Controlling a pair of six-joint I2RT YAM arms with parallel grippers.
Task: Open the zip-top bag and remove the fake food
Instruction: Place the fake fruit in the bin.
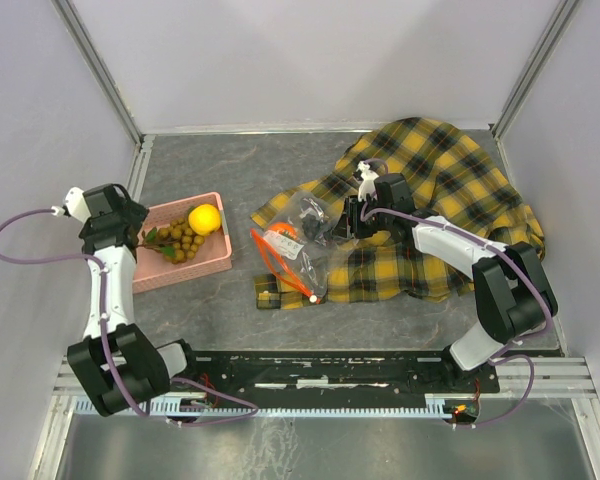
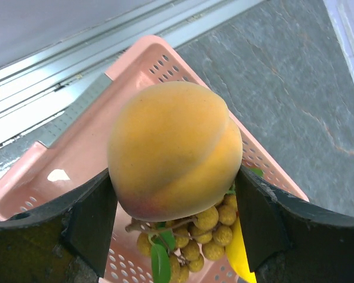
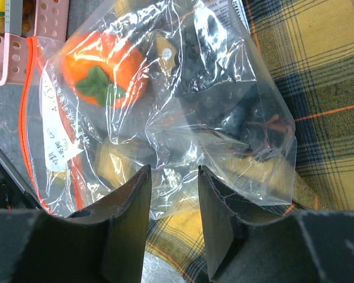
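The clear zip-top bag lies on the plaid cloth with its red-orange zip strip and white label toward the basket. Inside it show an orange fruit with a green calyx and dark berries. My right gripper is open, its fingertips at the bag's near edge with loose film between them. My left gripper is shut on a yellow-orange peach above the pink basket. The peach is hidden in the top view.
The pink basket holds a tan grape bunch with green leaves and a yellow fruit. The yellow-black plaid cloth covers the right half of the grey table. Walls stand close on both sides.
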